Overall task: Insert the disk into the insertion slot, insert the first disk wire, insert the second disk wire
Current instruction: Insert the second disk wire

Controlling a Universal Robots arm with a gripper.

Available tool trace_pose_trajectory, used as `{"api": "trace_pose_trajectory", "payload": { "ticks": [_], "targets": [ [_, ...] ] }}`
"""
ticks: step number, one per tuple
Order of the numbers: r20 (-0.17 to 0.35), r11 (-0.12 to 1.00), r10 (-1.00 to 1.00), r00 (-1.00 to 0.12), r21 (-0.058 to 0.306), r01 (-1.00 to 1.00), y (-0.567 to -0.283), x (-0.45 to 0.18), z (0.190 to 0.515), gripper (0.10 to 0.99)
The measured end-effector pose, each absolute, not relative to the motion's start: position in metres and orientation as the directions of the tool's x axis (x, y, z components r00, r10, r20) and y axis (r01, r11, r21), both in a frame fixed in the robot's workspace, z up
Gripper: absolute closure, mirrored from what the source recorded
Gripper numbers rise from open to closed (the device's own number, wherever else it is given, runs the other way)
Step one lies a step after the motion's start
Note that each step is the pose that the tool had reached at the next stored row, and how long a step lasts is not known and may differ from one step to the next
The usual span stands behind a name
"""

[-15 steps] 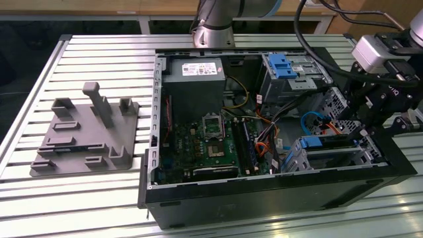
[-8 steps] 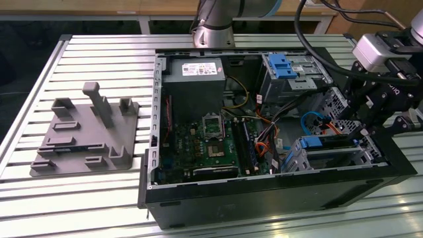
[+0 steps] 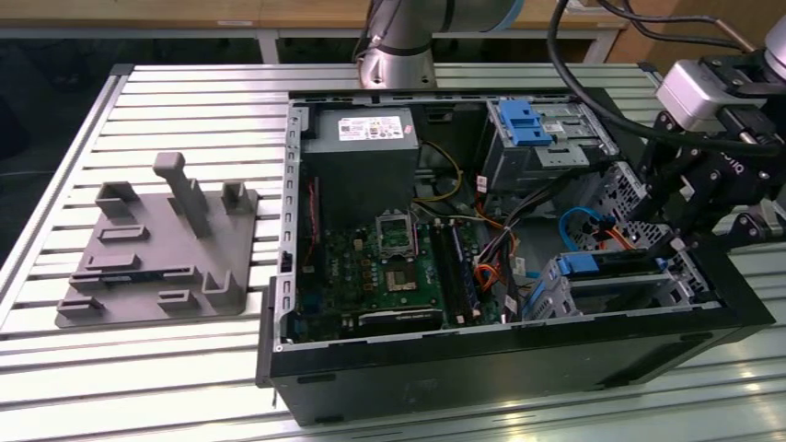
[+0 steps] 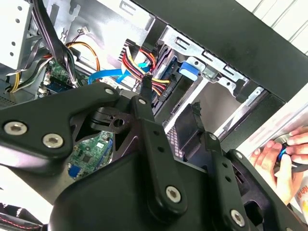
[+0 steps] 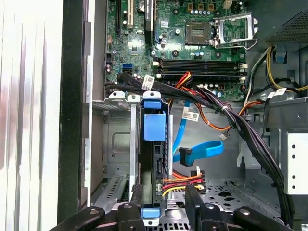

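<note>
In the first wrist view the gripper (image 5: 163,190) is open, its two black fingers (image 5: 137,199) parted on either side of the disk's near edge. The disk (image 5: 155,144) stands on edge directly ahead of the gripper, already seated in the insertion slot (image 5: 118,144), with its blue carrier tab at the far end. Just beside the fingers, a bundle of red, yellow and black power wires (image 5: 180,182) runs up to the disk; I cannot tell whether its plug is seated. A little farther on, the blue data cable (image 5: 204,150) ends in a black plug that lies beside the disk, apart from it. Beyond the slot is the motherboard (image 5: 192,43). In the second wrist view a person's hand (image 4: 284,161) is outside the case wall. In the exterior view, to the left of the case (image 3: 491,368), a grey fixture plate (image 3: 147,267) rests on the desk (image 3: 147,387).
</note>
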State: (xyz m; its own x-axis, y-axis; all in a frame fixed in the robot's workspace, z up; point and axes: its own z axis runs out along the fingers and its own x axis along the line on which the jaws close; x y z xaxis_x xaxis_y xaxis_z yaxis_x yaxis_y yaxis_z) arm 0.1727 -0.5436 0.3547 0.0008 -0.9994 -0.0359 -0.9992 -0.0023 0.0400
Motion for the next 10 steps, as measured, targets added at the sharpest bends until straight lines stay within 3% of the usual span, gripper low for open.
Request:
{"api": "trace_pose_trajectory", "payload": {
  "ticks": [10],
  "targets": [
    [0.026, 0.000, -1.000, 0.001, 0.040, -0.999, -0.518, 0.171, 0.366, 0.612]
  ]
}}
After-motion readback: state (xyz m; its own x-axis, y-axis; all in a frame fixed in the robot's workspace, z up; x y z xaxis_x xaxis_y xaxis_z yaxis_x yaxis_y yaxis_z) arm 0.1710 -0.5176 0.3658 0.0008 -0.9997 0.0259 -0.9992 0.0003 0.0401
